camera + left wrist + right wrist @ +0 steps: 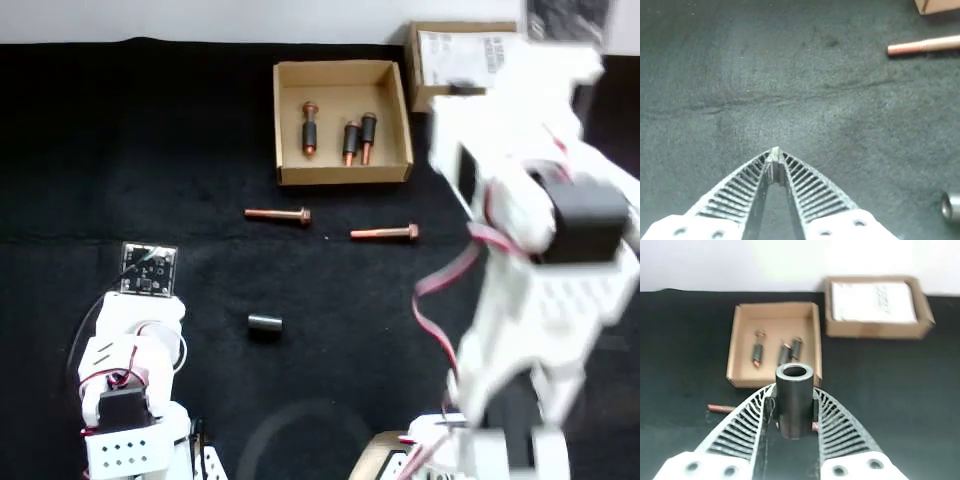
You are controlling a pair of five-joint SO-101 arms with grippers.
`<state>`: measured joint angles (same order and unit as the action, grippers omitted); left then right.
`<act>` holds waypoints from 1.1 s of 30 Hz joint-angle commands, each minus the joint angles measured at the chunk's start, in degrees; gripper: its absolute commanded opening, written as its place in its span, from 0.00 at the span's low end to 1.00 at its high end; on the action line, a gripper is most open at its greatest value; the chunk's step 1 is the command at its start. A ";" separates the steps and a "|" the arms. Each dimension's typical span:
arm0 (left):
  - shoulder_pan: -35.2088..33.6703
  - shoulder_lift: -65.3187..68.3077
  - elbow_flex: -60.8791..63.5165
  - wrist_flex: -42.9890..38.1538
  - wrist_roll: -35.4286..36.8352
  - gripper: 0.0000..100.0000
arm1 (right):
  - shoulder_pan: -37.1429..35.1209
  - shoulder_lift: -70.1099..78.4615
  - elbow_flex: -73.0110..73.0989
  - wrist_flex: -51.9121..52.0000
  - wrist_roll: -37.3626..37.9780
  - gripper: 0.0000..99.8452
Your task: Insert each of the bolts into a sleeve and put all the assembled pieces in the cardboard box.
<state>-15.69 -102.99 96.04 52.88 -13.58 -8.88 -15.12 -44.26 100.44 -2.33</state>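
Black mat (150, 130): cardboard box (342, 175), three assembled pieces (351, 142)

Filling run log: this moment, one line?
right end effector: shut on sleeve | left end effector: shut | cardboard box: three assemblies | table: two bolts, spare sleeve

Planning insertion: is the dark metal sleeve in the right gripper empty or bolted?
Empty: the dark metal sleeve in the right gripper shows a hollow, open bore.

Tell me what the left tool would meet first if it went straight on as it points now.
The way looks free: ahead of the left tool lies bare black cloth; the bolt and the sleeve lie off to the side.
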 commanded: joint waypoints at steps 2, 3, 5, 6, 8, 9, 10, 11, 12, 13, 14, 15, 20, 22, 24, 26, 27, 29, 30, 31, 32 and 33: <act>-0.66 -0.40 0.92 0.18 -3.16 0.01 | 4.26 -21.23 21.76 0.66 -0.44 0.01; -0.40 -0.31 0.92 0.18 -3.87 0.01 | 4.70 -25.36 26.42 0.57 -0.44 0.01; 1.01 -0.31 0.48 0.44 -5.19 0.03 | 4.88 -33.01 35.21 0.57 -0.44 0.01; 1.54 -0.22 -0.22 1.67 -5.36 0.04 | 4.97 -36.53 39.34 0.57 -0.44 0.01; 3.21 -0.22 -1.89 4.40 -5.45 0.05 | 4.97 -43.38 46.99 0.57 -0.44 0.01; 4.00 -0.22 -2.86 5.80 -5.80 0.05 | 4.97 -46.37 50.33 0.57 -0.44 0.01; 4.88 -0.22 -4.00 7.56 -5.98 0.05 | 5.05 -49.10 53.41 0.57 -0.44 0.01; 5.85 -0.22 -5.05 9.23 -6.07 0.05 | 5.05 -51.74 56.13 0.57 -0.44 0.01; 6.55 -0.22 -6.02 10.55 -6.07 0.05 | 5.05 -53.93 58.42 0.57 -0.53 0.01; 7.08 -0.13 -6.99 11.52 -6.07 0.05 | 5.05 -55.87 60.53 0.57 -0.62 0.01; 7.52 0.31 -7.69 11.96 -6.07 0.05 | 5.05 -57.54 62.29 0.57 -1.05 0.01; 7.78 1.45 -8.57 11.78 -6.07 0.05 | 5.14 -58.86 63.78 0.57 -2.02 0.01; 7.96 17.19 -20.88 11.69 -6.15 0.05 | 5.14 -61.76 68.26 0.66 -4.48 0.01; 7.96 27.21 -28.97 11.69 -6.15 0.05 | 5.14 -62.11 69.58 0.66 -4.57 0.01; 7.96 37.93 -37.58 12.13 -6.15 0.05 | 5.14 -62.11 70.55 0.66 -4.57 0.01; 7.96 48.13 -45.76 12.75 -6.15 0.05 | 5.14 -62.11 71.43 0.66 -5.71 0.01; 7.96 52.88 -49.71 13.63 -6.15 0.05 | 5.14 -62.11 72.04 0.66 -6.59 0.01; 8.84 61.49 -56.92 15.65 -6.15 0.05 | 5.23 -62.11 73.36 0.66 -7.47 0.01; 9.80 65.01 -60.44 17.14 -6.15 0.05 | 5.93 -62.11 73.89 0.66 -8.00 0.01; 10.68 68.35 -63.87 18.99 -6.15 0.05 | 7.78 -62.20 74.42 0.57 -8.35 0.01; 11.82 71.25 -66.95 20.66 -6.15 0.05 | 10.24 -62.20 74.86 0.40 -8.44 0.01; 13.14 74.07 -70.20 22.42 -6.15 0.05 | 13.41 -62.20 75.30 0.40 -8.26 0.01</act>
<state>-5.93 -37.58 36.97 71.69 -19.30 -1.49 -76.92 30.37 100.44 -10.07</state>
